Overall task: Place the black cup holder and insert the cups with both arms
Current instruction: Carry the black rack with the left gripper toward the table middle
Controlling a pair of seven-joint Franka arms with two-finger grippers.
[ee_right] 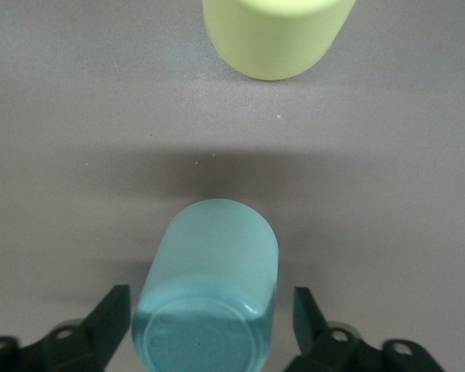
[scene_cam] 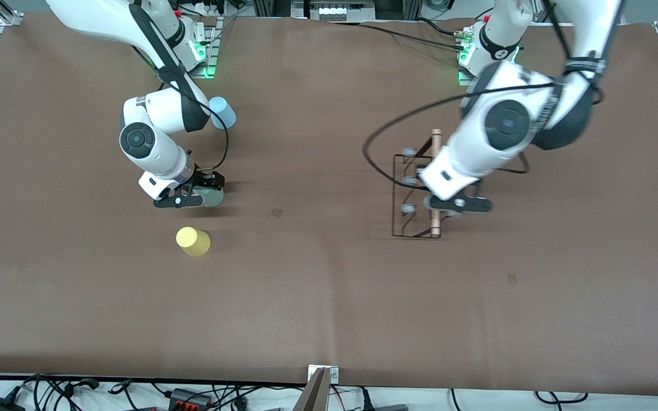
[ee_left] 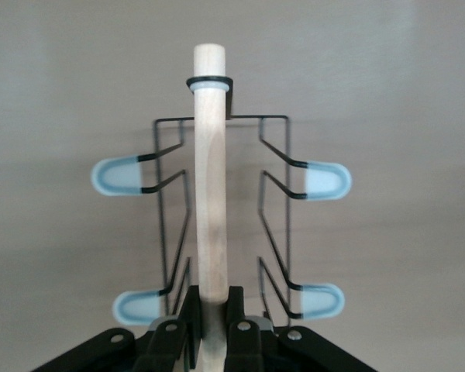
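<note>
The black cup holder (scene_cam: 414,197) is a black wire rack with grey-tipped prongs and a wooden rod handle (ee_left: 210,194), toward the left arm's end of the table. My left gripper (scene_cam: 450,206) is shut on that handle, one finger (ee_left: 187,310) pressed on each side. The mint green cup (scene_cam: 213,197) sits between the fingers (ee_right: 108,318) of my right gripper (scene_cam: 195,193), which is open with a gap on each side. The cup's closed base (ee_right: 205,337) faces the wrist camera. The yellow cup (scene_cam: 193,241) stands nearer the front camera and also shows in the right wrist view (ee_right: 275,35). The light blue cup (scene_cam: 222,112) stands farther back, beside the right arm.
Brown table cover (scene_cam: 317,285) with broad bare room in the middle and toward the front camera. A black cable (scene_cam: 380,134) loops from the left arm over the table beside the holder.
</note>
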